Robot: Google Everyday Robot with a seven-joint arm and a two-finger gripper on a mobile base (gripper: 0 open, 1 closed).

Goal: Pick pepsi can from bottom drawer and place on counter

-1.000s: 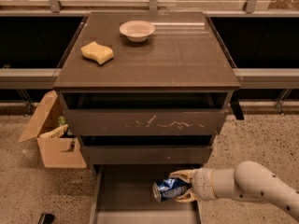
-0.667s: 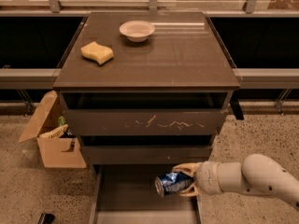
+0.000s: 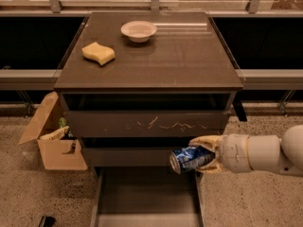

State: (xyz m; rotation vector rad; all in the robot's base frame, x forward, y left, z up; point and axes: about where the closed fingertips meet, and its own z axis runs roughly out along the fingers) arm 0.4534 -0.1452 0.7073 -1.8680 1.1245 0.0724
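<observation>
Claw (image 3: 198, 155) grips the pepsi can (image 3: 185, 159) sideways, long axis pointing left from it, below and in front of the counter surface (image 3: 165, 56), near its right front corner.

Cream jaws above grey-brown bottom drawer (image 3: 147, 193), blue-white pepsi can (image 3: 189, 159), dark-brown counter (image 3: 170, 60)

no readable text; markings on pepsi can (image 3: 188, 159), clasped in pincer (image 3: 200, 155) above bottom drawer (image 3: 147, 195), illegible
</observation>
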